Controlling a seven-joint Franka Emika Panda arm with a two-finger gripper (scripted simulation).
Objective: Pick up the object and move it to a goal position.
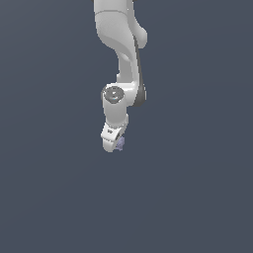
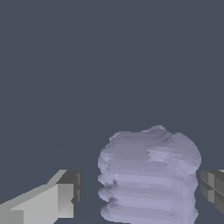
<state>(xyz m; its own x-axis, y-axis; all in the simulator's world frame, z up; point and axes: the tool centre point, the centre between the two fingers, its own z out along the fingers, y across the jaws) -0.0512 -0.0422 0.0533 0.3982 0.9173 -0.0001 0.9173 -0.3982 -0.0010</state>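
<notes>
The white arm hangs straight down from above, wrist bent slightly, its tool [image 1: 114, 144] pointing downward with both fingers [image 2: 48, 199] spread apart.

surface: plain dark slate-grey ground [image 1: 197, 197] | on it: object [image 1: 120, 143], lavender-grey, lumpy | contact: cannot tell

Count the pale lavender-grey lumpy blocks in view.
1. The pale lavender-grey lumpy block sits between the white gripper's fingers, with gaps visible on both sides. Nothing suggests others, though the arm could hide some.
</notes>
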